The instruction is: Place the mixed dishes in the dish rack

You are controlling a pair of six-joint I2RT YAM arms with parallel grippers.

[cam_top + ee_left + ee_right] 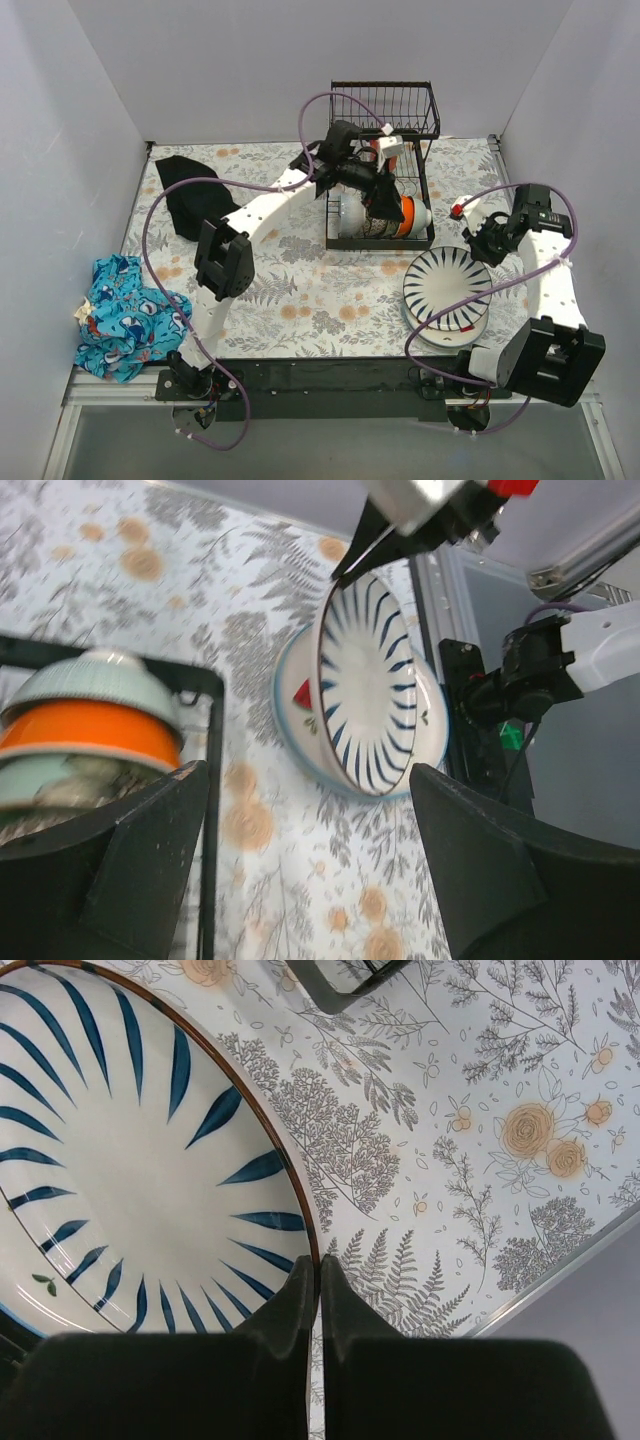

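My right gripper (pixel 478 245) is shut on the rim of a large blue-striped plate (pixel 447 283), which is tilted up off a second plate (pixel 450 328) lying on the table. In the right wrist view the fingers (pixel 320 1272) pinch that plate's brown rim (pixel 120 1160). My left gripper (pixel 385 203) is open and empty, over the black wire dish rack (pixel 385 105). The rack's lower tray holds an orange bowl (pixel 406 213) and white bowls (pixel 348 212). The left wrist view shows the open gripper (pixel 310 880), the orange bowl (pixel 90 730), pale bowls and the tilted plate (pixel 365 680).
A black cloth (pixel 190 195) lies at the back left and a blue patterned cloth (pixel 125 315) at the front left edge. White walls enclose the table. The rack's lower frame (pixel 210 780) runs beside my left finger. The rack's corner (pixel 350 975) shows beyond the plate.
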